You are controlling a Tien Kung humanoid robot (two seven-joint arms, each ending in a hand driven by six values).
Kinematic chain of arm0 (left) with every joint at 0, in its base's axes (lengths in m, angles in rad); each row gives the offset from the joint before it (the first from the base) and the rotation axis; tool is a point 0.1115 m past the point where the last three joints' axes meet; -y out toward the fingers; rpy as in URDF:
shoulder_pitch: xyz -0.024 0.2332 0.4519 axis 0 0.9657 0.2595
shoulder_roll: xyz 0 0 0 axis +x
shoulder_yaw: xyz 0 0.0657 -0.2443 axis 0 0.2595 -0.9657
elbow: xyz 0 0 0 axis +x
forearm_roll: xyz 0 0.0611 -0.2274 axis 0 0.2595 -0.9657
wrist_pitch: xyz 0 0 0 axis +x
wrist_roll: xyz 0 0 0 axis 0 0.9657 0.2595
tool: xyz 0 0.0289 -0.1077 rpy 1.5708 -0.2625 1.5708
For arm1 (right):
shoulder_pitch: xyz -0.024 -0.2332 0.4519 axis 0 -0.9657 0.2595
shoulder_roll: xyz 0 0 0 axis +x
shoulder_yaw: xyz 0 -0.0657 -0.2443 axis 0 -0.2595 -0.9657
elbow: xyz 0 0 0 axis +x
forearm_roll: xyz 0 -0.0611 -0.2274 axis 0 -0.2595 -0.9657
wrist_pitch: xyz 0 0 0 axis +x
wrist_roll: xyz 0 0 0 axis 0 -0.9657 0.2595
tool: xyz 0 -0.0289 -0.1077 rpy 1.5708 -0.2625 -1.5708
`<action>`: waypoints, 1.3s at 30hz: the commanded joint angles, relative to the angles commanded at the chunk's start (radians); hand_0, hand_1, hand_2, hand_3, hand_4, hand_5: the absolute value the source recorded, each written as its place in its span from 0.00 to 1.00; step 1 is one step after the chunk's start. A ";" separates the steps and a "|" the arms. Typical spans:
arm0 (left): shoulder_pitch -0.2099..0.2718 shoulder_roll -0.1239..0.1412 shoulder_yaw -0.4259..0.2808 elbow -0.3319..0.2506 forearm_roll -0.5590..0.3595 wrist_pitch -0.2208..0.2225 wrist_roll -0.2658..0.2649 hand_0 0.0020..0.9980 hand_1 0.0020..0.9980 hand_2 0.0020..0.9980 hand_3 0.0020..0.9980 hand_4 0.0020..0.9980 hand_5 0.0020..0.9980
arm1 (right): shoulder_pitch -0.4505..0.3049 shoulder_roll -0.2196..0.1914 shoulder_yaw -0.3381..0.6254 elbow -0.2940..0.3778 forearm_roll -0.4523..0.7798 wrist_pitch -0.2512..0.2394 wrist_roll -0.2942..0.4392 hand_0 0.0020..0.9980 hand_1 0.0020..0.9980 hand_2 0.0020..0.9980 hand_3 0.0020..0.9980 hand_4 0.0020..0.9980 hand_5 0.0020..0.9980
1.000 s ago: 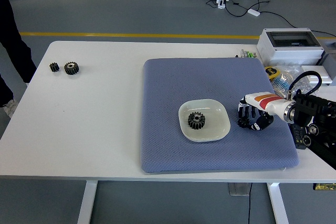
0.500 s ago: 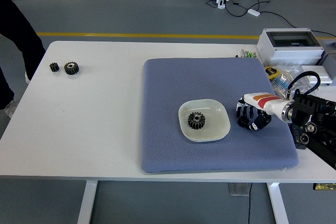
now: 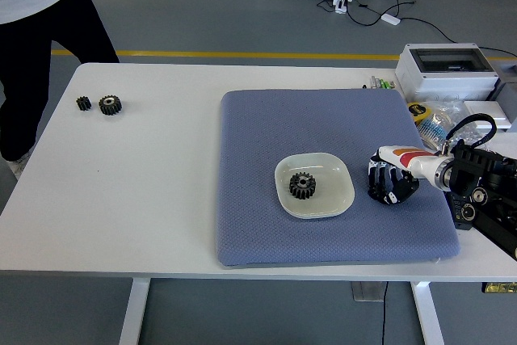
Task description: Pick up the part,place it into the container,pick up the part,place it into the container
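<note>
Fingers (image 3: 386, 187) of right hand (image 3: 392, 183) curled around a small black gear; gear (image 3: 302, 186) in dish (image 3: 339, 199) just left.

the person (image 3: 36, 34) at the far left corner of the table (image 3: 145, 191) has come more into the picture: before only a dark leg showed at the left edge, now a white top and both dark legs are seen. the right hand (image 3: 391, 184), on the blue mat (image 3: 266, 127) just beside the dish (image 3: 343, 191), has shifted a little to the right and down.
</note>
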 joint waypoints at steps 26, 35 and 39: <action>0.002 0.000 -0.007 0.000 0.011 0.000 0.000 0.69 0.68 0.68 0.57 0.68 0.61 | 0.029 -0.027 0.110 0.142 -0.034 0.003 -0.018 0.05 0.17 0.26 0.26 0.71 0.11; -0.002 0.000 0.000 0.000 0.003 0.001 0.000 0.69 0.68 0.68 0.57 0.68 0.61 | 0.124 0.006 -0.028 0.193 0.012 0.023 -0.043 0.05 0.17 0.26 0.26 0.72 0.12; -0.005 0.000 -0.001 0.000 -0.002 0.003 -0.002 0.69 0.68 0.68 0.57 0.68 0.61 | 0.172 0.020 -0.086 0.191 0.023 0.032 -0.052 0.05 0.17 0.26 0.26 0.72 0.12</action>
